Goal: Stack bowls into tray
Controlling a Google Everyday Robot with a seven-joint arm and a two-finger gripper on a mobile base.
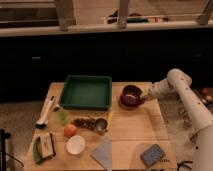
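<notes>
The green tray [86, 93] stands at the back middle of the wooden table, with nothing visible inside it. The dark maroon bowl [131, 94] is just to the right of the tray. An orange-red rim, which looks like the orange bowl [123, 104], shows under its lower left edge. My gripper [144, 97] is at the maroon bowl's right rim, on the end of the white arm [172, 82] that reaches in from the right.
A white brush [46, 111], a green cup [61, 117], an orange fruit [70, 130], a white dish [76, 144], a small metal cup [101, 125], a grey-blue cloth [104, 152] and a blue sponge [152, 155] lie on the front half of the table. A dark counter runs behind.
</notes>
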